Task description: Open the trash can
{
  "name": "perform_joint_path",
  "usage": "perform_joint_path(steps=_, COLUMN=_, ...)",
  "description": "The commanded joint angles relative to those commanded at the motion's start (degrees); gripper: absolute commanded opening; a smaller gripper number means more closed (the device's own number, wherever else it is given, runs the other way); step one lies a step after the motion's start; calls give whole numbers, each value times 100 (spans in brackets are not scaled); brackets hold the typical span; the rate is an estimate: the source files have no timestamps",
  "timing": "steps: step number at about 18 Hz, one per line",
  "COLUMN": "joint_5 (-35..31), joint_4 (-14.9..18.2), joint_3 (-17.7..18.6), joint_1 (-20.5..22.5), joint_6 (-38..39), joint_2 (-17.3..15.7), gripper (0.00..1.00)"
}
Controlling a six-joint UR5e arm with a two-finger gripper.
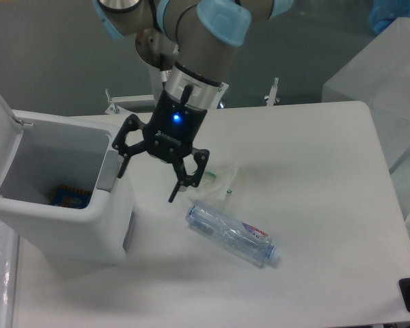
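One trash can (61, 205) lid up, one bottle (231, 234), one hand (147, 173) spread

Bin left, bottle right, gripper between them.
I see the bin (61, 205) at the table's (314, 205) left edge, lid up, the gripper (150, 171) just beside its right rim, the bottle (232, 236) lying further right.
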State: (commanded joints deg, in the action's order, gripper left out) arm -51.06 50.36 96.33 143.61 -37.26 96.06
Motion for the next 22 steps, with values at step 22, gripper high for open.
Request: perform_joint_path(steps=22, joint_5=-3885, joint_4=176, joint_3=-361, joint_1=774, joint_6=-3806, joint_2=1362, gripper=100)
